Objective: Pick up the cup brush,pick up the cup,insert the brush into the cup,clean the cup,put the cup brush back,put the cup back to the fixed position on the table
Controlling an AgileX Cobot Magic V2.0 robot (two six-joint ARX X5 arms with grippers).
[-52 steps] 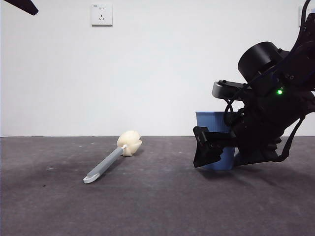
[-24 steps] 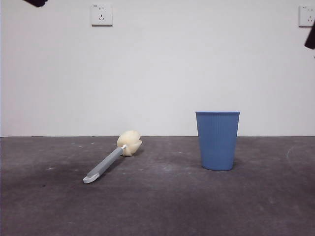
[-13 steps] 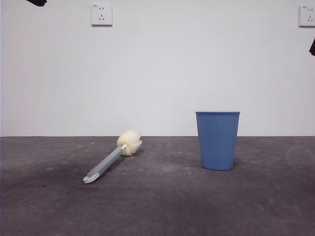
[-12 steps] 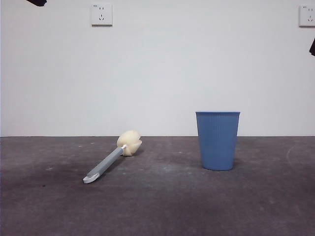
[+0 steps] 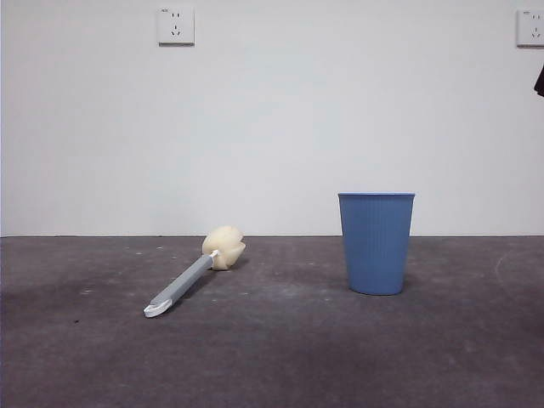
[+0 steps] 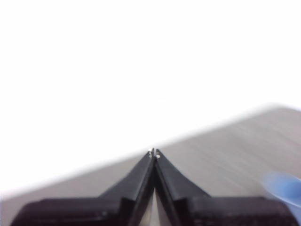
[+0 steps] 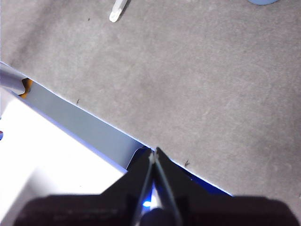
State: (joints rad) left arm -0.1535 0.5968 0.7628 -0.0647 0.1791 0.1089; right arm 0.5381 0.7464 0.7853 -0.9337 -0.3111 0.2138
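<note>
The cup brush [image 5: 194,278] lies flat on the table [image 5: 280,357], left of centre, with its cream sponge head [image 5: 224,247] toward the wall and its white tip [image 5: 155,310] toward the front. To its right the blue ribbed cup [image 5: 376,243] stands upright with nothing touching it. My left gripper [image 6: 154,153] is shut and empty, held high, with the cup [image 6: 282,186] only a blue blur at the side. My right gripper [image 7: 154,151] is also shut and empty, above the table's edge; the brush's white tip [image 7: 117,12] and a sliver of the cup [image 7: 263,1] show far from it.
A white wall with two sockets [image 5: 175,25] rises behind the table. A black arm tip [image 5: 540,81] shows at the right edge of the front view. The table's edge [image 7: 84,125] and a white surface beyond it run under the right gripper.
The arm that was at the cup has withdrawn up and to the right, leaving the cup standing. The black tip at the top left corner has left the view.
</note>
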